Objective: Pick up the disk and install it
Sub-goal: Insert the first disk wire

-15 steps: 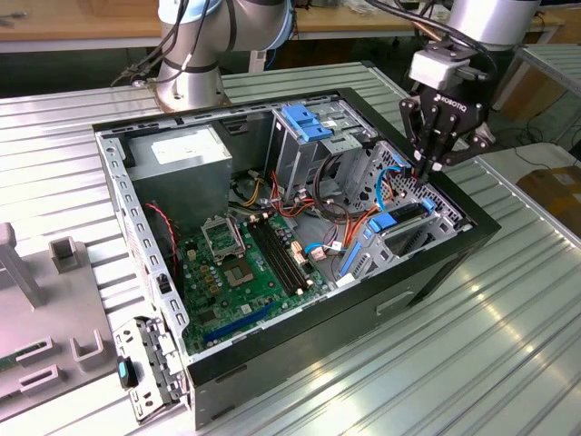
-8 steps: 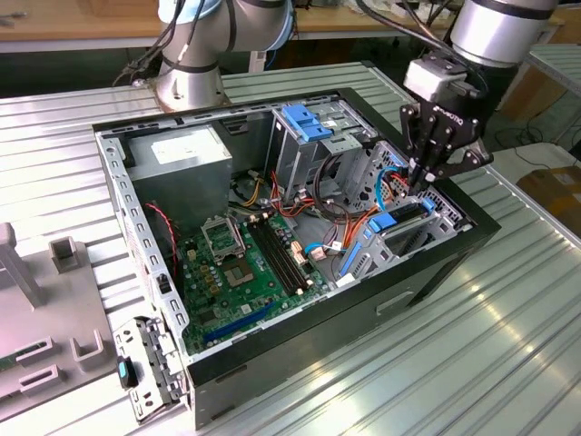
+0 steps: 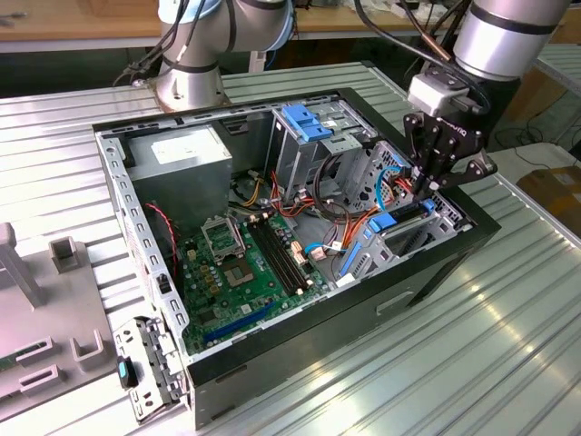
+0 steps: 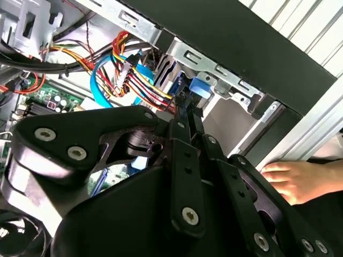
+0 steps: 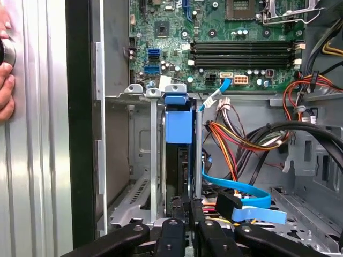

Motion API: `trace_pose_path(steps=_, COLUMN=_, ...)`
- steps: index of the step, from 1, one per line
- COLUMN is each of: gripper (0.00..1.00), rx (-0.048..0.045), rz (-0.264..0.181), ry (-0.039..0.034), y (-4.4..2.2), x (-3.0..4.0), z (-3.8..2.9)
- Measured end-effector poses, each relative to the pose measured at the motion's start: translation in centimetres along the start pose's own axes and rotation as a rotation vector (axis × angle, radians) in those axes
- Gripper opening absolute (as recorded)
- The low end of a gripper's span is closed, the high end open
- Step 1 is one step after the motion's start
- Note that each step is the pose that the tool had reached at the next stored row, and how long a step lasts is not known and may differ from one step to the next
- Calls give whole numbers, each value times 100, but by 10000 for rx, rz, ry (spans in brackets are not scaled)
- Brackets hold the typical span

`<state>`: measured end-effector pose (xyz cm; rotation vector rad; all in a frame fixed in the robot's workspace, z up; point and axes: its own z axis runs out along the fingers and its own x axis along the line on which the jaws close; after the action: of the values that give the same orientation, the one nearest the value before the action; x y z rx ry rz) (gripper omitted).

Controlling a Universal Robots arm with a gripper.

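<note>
Your gripper [image 3: 427, 184] pinches the disk [image 5: 178, 126], seated upright in the bay at the case's [image 3: 436, 272] three o'clock side; stray cables [image 5: 236, 140] could snag, jamming it.

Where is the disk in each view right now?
Exterior view: disk on edge in the drive bay, toward the exterior view's right.
Second wrist view: its blue tab beside the case wall.
First wrist view: disk between the bay's rails.
Shared landmark: green motherboard.
</note>
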<state>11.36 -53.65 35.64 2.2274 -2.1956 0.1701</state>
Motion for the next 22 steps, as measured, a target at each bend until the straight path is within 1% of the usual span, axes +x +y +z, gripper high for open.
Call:
trace_pose_path(steps=1, gripper=16, rx=48, rz=5, ry=-27, y=24, x=1, z=0)
trace_pose_path(steps=2, gripper=16, rx=83, rz=10, ry=-34, y=56, x=6, z=0)
trace_pose_path(steps=3, gripper=16, rx=116, rz=12, ry=-33, y=60, x=9, z=6)
trace_pose_path(steps=4, gripper=16, rx=154, rz=15, ry=-35, y=64, x=13, z=42)
trace_pose_path(steps=5, gripper=16, rx=155, rz=17, ry=-61, y=72, x=20, z=45)
trace_pose_path(steps=6, gripper=16, rx=160, rz=17, ry=-69, y=77, x=20, z=45)
trace_pose_path(steps=7, gripper=16, rx=183, rz=15, ry=-88, y=87, x=20, z=47)
trace_pose_path(steps=8, gripper=16, rx=216, rz=21, ry=-135, y=92, x=21, z=48)
trace_pose_path(steps=9, gripper=16, rx=226, rz=23, ry=-167, y=93, x=24, z=52)
trace_pose_path(steps=10, gripper=16, rx=227, rz=26, ry=-177, y=95, x=26, z=53)
trace_pose_path(steps=11, gripper=16, rx=229, rz=28, ry=-203, y=97, x=34, z=56)
trace_pose_path(steps=13, gripper=16, rx=234, rz=33, ry=-279, y=118, x=52, z=61)
trace_pose_path(steps=14, gripper=16, rx=237, rz=33, ry=-303, y=118, x=54, z=63)
trace_pose_path(steps=15, gripper=16, rx=243, rz=-16, ry=-388, y=119, x=63, z=68)
trace_pose_path(steps=16, gripper=16, rx=254, rz=-186, ry=-415, y=119, x=67, z=70)
trace_pose_path(steps=20, gripper=16, rx=254, rz=-186, ry=-419, y=119, x=102, z=73)
trace_pose_path(steps=22, gripper=16, rx=254, rz=-186, ry=-419, y=119, x=106, z=73)
